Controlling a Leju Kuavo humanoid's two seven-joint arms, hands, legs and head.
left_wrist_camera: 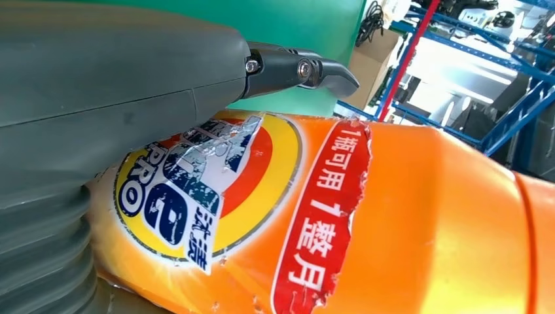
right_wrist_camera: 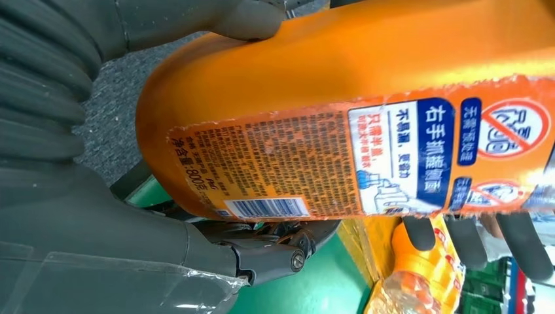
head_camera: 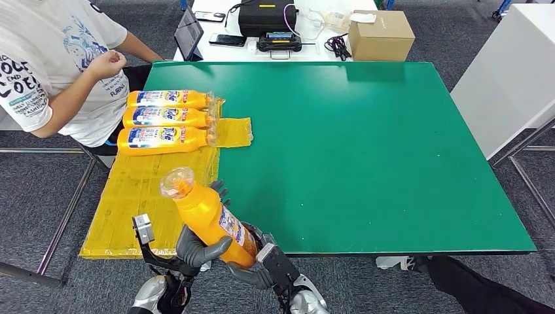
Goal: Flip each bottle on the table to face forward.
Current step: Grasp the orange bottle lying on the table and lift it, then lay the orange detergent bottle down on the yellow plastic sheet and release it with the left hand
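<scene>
Orange bottle (head_camera: 208,219) was mid-flip, clamped by both the left hand (head_camera: 196,252) and right hand (head_camera: 252,271); next, laying it label-up beside three bottles (head_camera: 167,120).

Left hand (head_camera: 196,248) and right hand (head_camera: 258,265) raised close together, fingers seemingly wrapped around one bottle (head_camera: 209,219).

The head view looks down from high over the green desk (head_camera: 366,150). Both wrist views sit very close against the held orange bottle (head_camera: 211,219), shared by all three.
</scene>
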